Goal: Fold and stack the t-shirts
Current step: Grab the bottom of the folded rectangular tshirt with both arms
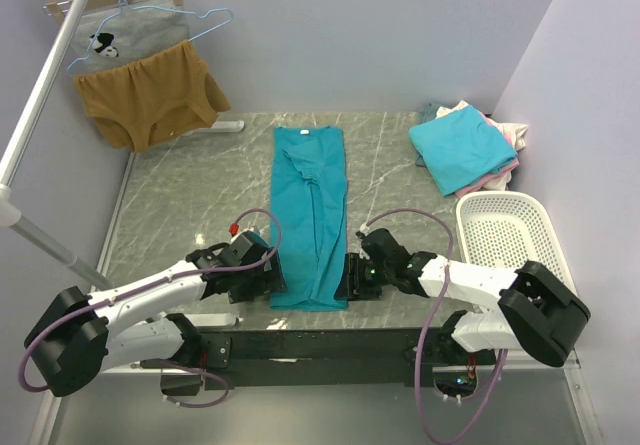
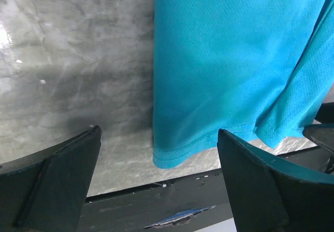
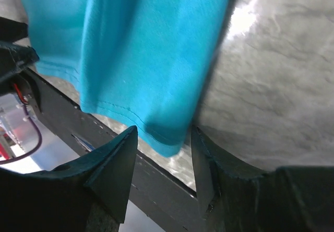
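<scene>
At the centre of the marbled surface (image 1: 190, 195) lies the teal t-shirt (image 1: 310, 215), folded lengthwise into a narrow strip. Its collar points to the far edge and its hem sits just short of the near edge.

The left jaws are at the strip's near left corner. They stand fully apart and hold nothing. In the left wrist view the hem corner (image 2: 169, 156) lies flat between the two fingers (image 2: 62, 174), touching neither.

The right jaws are at the near right corner, roughly half open. In the right wrist view the hem corner (image 3: 167, 143) lies in the gap between the fingers (image 3: 112, 172). No pinch on the cloth is visible.

At the far right corner sits a pile of t-shirts (image 1: 462, 147), a lighter turquoise one on top, with pink and white edges showing beneath. A white basket (image 1: 510, 233) stands just nearer, at the right edge.

At the far left, a mustard-brown garment (image 1: 150, 95) and a grey printed garment (image 1: 125, 40) hang on hangers.
</scene>
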`<state>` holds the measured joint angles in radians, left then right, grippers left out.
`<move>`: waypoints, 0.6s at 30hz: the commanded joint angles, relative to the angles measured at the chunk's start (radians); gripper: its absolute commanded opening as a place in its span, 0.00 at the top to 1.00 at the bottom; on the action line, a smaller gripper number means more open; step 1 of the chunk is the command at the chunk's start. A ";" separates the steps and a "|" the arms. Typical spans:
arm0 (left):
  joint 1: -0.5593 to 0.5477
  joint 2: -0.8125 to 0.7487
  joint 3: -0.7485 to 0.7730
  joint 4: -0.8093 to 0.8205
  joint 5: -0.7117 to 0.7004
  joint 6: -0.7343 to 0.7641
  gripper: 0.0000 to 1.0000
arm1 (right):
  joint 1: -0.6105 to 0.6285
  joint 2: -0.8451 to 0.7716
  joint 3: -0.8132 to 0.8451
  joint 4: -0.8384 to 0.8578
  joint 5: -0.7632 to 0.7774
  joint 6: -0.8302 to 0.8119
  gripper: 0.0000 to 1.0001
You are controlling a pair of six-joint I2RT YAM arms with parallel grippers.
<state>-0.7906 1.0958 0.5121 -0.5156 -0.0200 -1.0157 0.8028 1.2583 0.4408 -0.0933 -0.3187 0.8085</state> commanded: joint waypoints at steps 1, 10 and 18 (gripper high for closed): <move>-0.022 0.001 -0.030 0.032 0.006 -0.044 0.00 | 0.013 0.062 0.028 0.020 0.030 0.001 0.48; -0.029 -0.004 -0.084 0.104 0.026 -0.055 0.74 | 0.018 0.092 0.049 -0.083 0.125 0.001 0.73; -0.032 0.024 -0.063 0.068 0.023 -0.053 0.99 | 0.022 0.050 0.050 -0.164 0.196 0.012 0.80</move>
<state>-0.8150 1.1038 0.4427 -0.4183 0.0032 -1.0687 0.8192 1.3277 0.4870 -0.1181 -0.2508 0.8223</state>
